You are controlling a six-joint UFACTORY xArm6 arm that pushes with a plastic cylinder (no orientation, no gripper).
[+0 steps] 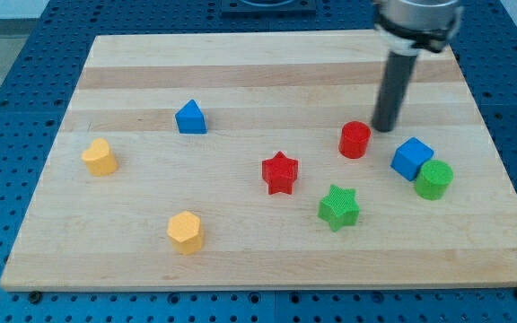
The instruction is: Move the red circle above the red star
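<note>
The red circle [354,139] is a short red cylinder right of the board's middle. The red star [280,172] lies to its lower left, about a block's width away. My tip [385,128] is the lower end of the dark rod coming down from the view's top right. It stands just to the right of the red circle and slightly above it in the view, very close to it or touching.
A blue cube [411,158] and a green cylinder [434,179] sit right of the red circle. A green star [338,207] lies below it. A blue triangular block [190,117] and two yellow blocks [100,157] [186,232] are on the wooden board's [240,63] left half.
</note>
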